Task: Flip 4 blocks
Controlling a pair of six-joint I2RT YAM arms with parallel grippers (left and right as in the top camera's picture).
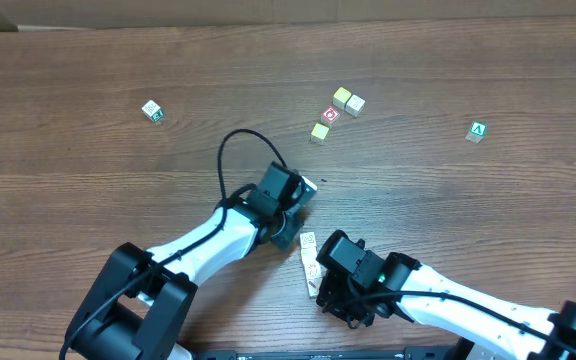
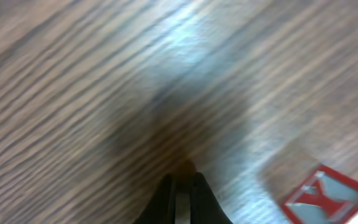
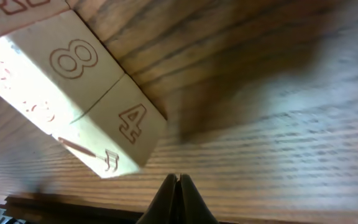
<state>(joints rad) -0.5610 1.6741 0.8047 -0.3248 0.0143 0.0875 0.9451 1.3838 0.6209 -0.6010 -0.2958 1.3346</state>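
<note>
The overhead view is showing the whole tabletop (image 1: 88, 170). On it the blocks (image 1: 310, 264) are lying in a short row near the front edge, between the two arms, and no wrist view is giving this full layout. The long axis of the row is running from the far side toward the near side, with the near end leaning slightly to the right. The right wrist view is adding what the overhead cannot resolve: a block marked 8 (image 3: 73, 59) and a neighbour marked 4 (image 3: 131, 121) are touching side by side, with the numbers facing sideways. This end of the row is sitting just beside the right tool (image 3: 178, 194), which is closed on nothing. The left tool (image 2: 182, 193) is also closed and empty over bare wood, and only its own camera is showing a red-bordered cube face (image 2: 328, 200) at the lower right. Farther back, a cluster of cubes (image 1: 336, 112), a green cube (image 1: 477, 131) and a lone white cube (image 1: 151, 111) are lying well apart from the row, with open wood between them.
</note>
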